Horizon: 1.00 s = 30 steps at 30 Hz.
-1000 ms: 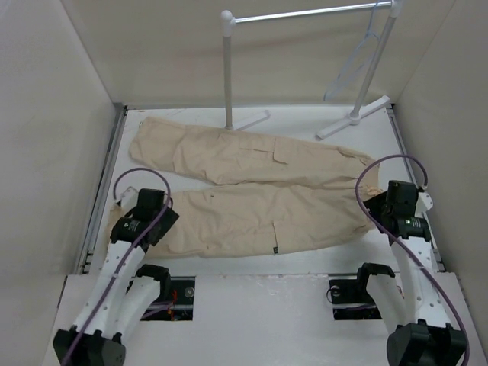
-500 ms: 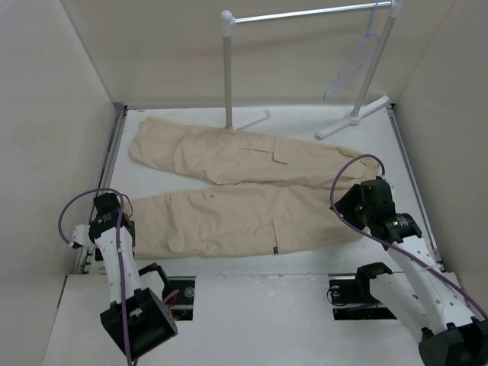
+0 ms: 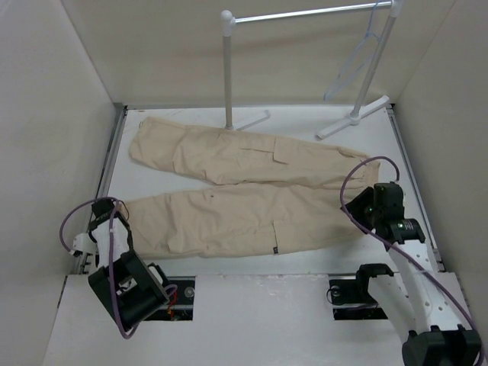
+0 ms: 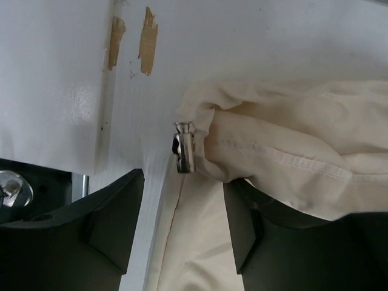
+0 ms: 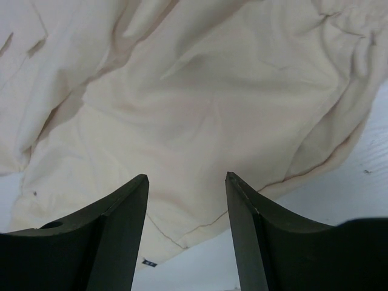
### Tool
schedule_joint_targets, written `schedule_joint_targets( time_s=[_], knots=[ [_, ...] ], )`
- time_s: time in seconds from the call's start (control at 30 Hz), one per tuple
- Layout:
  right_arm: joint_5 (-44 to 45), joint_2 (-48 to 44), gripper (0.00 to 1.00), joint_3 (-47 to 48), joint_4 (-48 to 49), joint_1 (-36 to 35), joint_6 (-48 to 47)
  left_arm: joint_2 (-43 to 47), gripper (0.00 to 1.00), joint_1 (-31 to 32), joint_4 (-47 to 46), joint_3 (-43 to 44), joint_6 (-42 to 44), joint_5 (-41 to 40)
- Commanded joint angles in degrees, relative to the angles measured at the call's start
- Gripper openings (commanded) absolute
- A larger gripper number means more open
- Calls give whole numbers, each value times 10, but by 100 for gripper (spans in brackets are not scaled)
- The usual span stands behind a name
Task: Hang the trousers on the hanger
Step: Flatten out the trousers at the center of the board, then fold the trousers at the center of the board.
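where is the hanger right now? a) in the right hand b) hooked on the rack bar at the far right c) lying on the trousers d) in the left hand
b: the hanger hangs by its hook from the right end of the rack bar, well apart from the trousers spread out below.

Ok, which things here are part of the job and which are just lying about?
Part of the job: trousers, spread flat; hanger, hanging on the garment rack; left gripper, open at one trouser end; right gripper, open over the other end.
Just there: garment rack; table; purple cables.
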<state>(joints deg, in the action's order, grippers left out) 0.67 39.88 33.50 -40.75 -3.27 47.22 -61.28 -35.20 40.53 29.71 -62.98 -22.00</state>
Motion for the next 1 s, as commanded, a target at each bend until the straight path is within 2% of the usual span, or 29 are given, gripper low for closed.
schedule_joint_targets(
  time_s=[0.0, 0.13, 0.2, 0.33, 0.4, 0.57, 0.7, 0.73, 0.8, 0.97],
  knots=[
    [13, 10, 59, -14, -1, 37, 25, -17, 51, 10, -48, -12, 13, -19],
    [59, 41, 58, -6, -18, 89, 35, -10, 23, 39, -84, -12, 36, 2],
    [71, 64, 57, -5, -27, 111, 36, 13, 15, 55, -89, -12, 44, 10],
    [100, 108, 54, 4, -45, 147, 45, 41, 6, 79, -92, -11, 48, 9],
    [116, 135, 53, 4, -43, 167, 45, 41, 4, 85, -100, -5, 48, 14],
    [144, 199, 43, 5, -7, 184, 45, 50, 2, 113, -123, 6, 52, 11],
    [145, 231, 23, 3, 30, 184, 45, 59, 1, 121, -128, 9, 53, 16],
    [142, 241, 12, 7, 39, 184, 40, 63, 1, 124, -125, 13, 54, 16],
    [136, 242, 2, 13, 39, 184, 28, 74, 0, 125, -114, 27, 63, 14],
    [130, 142, 0, 34, 0, 162, 21, 91, 0, 131, -65, 105, 79, -9]
  ],
)
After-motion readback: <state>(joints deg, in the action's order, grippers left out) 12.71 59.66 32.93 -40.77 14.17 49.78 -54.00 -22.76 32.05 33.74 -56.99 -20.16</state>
